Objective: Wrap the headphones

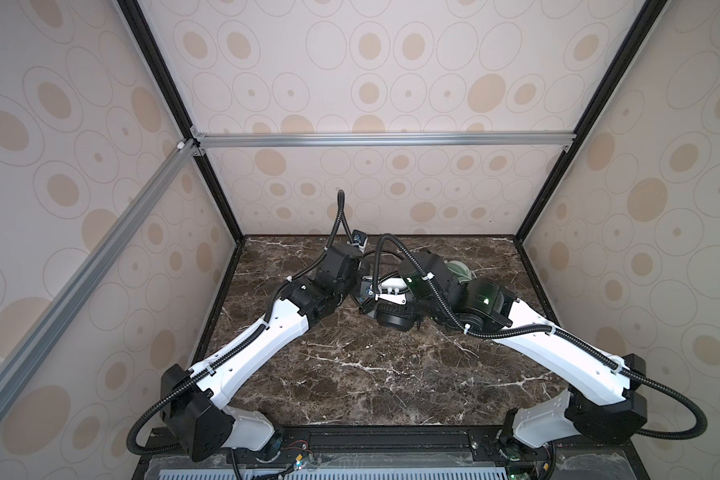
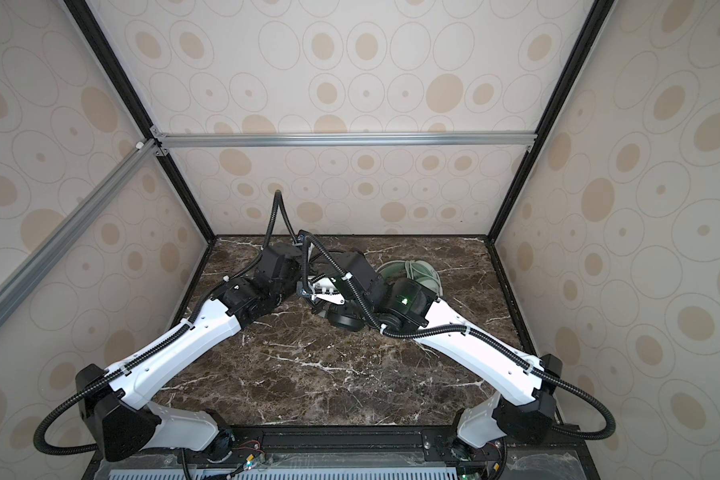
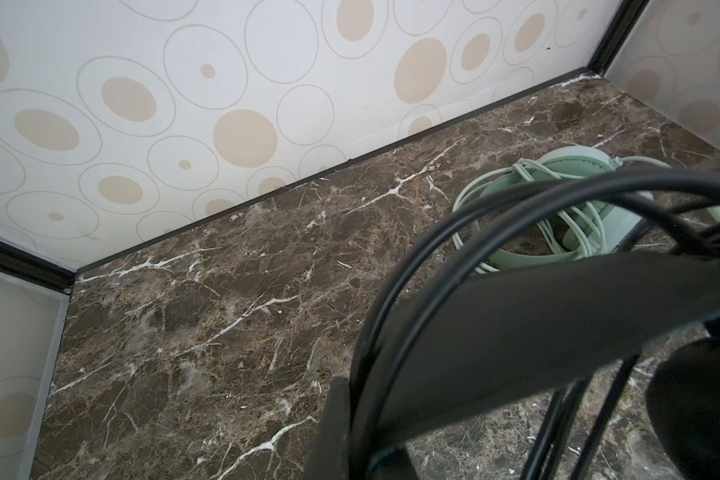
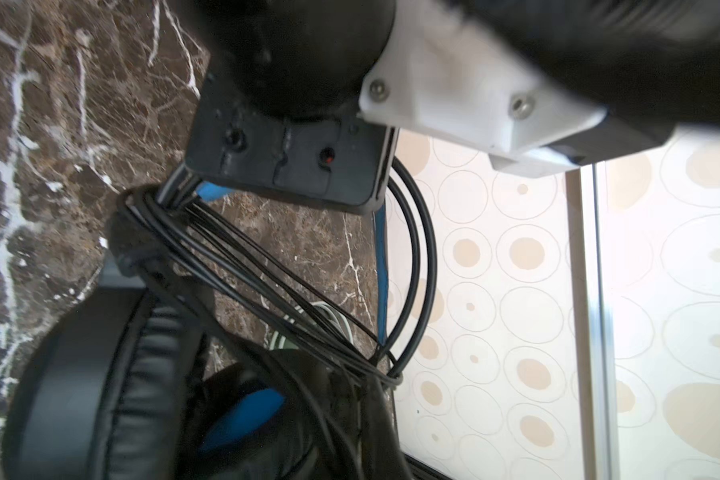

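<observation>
Mint-green headset [image 3: 574, 164] is lying wrapped; left tool [image 4: 281, 183] is pinching the black headset [image 4: 100, 395], cord [image 4: 267, 286] mostly wound; right tool [image 1: 385, 293] pressed together.

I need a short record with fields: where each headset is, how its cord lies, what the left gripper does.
black headset: at mid-table
black cord: several loops along its headband
mint-green headset: on the table, behind the right arm
pale cord: looped around it
left gripper: shut on the black headset's headband
</observation>
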Robot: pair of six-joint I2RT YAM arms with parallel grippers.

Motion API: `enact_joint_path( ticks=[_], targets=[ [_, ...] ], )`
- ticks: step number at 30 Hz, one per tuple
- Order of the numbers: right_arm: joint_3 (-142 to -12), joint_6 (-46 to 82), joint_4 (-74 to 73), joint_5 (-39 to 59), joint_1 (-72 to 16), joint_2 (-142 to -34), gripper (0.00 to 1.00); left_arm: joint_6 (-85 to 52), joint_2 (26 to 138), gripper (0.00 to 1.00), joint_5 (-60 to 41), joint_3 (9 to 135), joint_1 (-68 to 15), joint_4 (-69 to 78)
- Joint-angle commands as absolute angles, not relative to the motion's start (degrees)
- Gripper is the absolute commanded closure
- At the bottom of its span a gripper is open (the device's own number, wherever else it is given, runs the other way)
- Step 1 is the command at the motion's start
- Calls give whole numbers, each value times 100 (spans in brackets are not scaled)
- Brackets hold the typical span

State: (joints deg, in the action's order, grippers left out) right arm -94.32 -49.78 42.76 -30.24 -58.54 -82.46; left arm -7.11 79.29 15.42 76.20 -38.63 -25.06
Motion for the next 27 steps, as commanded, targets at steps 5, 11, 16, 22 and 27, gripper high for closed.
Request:
enact_joint_path(
  ticks=[5, 11, 16, 22, 27],
  targets=[
    [-9255, -4987, 3575, -3305, -5467, -7540, 96, -193, 7667, 100, 1164, 7446, -3871, -2699],
    [-9047, -4570, 3918, -2760, -4991, -7416, 94, -128, 7489, 100, 879, 7375, -3883, -2549],
    [-8842, -4547, 3955, -2804, -4782, -7504, 93, -124, 7434, 100, 616, 7344, -3879, -2528],
    [-8654, -4081, 4008, -2617, -4495, -7552, 90, -202, 7463, 100, 463, 7365, -3889, -2483],
    [-8453, -3936, 3999, -2514, -4430, -7559, 89, -224, 7477, 100, 439, 7352, -3891, -2527]
  ],
)
